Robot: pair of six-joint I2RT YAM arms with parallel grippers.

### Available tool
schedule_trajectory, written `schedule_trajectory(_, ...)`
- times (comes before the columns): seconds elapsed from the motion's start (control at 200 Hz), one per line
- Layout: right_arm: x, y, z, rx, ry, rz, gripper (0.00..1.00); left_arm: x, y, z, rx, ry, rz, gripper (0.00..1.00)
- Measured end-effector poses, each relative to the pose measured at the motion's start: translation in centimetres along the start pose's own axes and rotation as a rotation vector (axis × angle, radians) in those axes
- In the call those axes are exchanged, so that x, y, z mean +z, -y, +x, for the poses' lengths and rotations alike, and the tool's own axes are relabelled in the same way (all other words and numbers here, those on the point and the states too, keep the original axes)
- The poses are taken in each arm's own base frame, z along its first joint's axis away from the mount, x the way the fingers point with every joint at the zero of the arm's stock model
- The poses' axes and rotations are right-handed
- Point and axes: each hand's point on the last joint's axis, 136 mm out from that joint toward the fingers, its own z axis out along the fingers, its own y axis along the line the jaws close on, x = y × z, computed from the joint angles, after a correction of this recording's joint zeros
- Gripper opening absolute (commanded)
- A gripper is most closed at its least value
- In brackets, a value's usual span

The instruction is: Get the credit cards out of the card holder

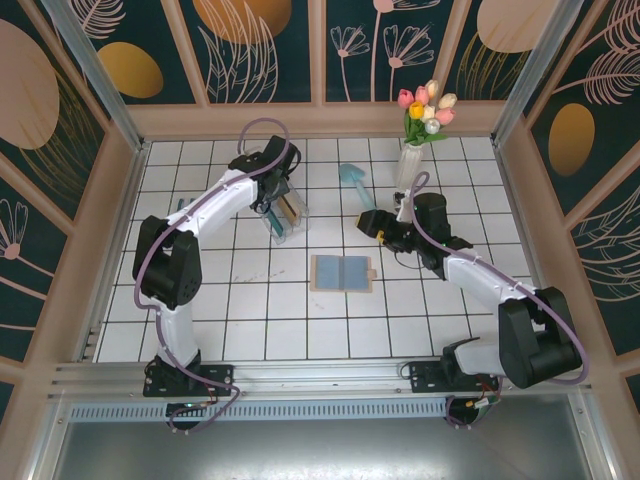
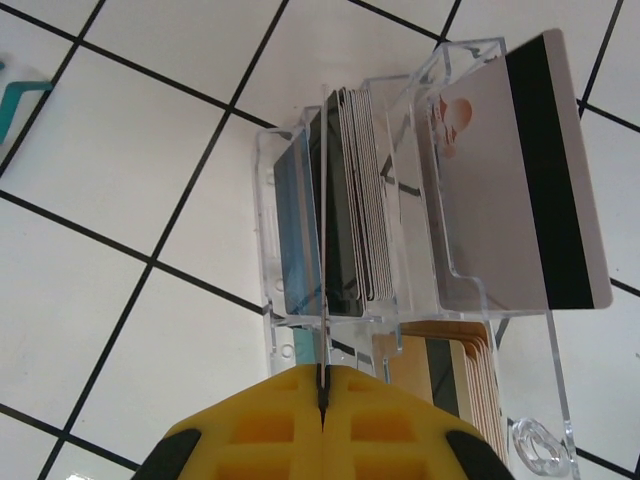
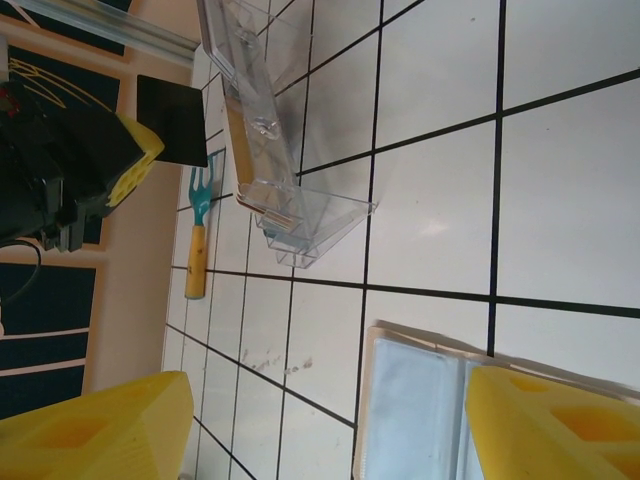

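The card holder [image 1: 342, 273] lies open and flat mid-table, blue-grey inside with a tan rim, also seen as the card holder [image 3: 415, 420]. My left gripper [image 2: 323, 385] is shut on a thin credit card [image 2: 323, 240], seen edge-on, held over the clear acrylic rack [image 2: 270, 200]. The right wrist view shows that card as a dark card [image 3: 172, 120]. A white credit card [image 2: 490, 190] with a black stripe stands in the rack beside other cards. My right gripper [image 3: 330, 430] hangs open well above the table, behind the card holder, nothing between its fingers.
A vase of tulips [image 1: 413, 160] and a teal trowel [image 1: 353, 178] stand at the back. A teal fork with a yellow handle [image 3: 197, 235] lies left of the rack [image 1: 286, 216]. Wooden walls enclose the tiled table.
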Motion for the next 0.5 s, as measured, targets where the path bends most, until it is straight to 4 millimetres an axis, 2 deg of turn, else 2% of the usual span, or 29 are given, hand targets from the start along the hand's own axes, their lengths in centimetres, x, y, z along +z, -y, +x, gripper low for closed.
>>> schedule_trajectory(0.14, 0.0, 0.0, 0.0, 0.002, -0.001, 0.000, 0.74, 0.4, -0.3, 0.0, 0.006, 0.006, -0.024, 0.00)
schedule_trajectory(0.365, 0.2, 0.0, 0.3, 0.011, -0.018, -0.008, 0.74, 3.0, -0.5, 0.7, 0.021, -0.011, -0.075, 0.00)
schedule_trajectory(0.5, 0.2, 0.0, 0.4, 0.012, -0.023, -0.012, 0.74, 3.7, -0.2, 0.5, 0.020, -0.006, -0.084, 0.00)
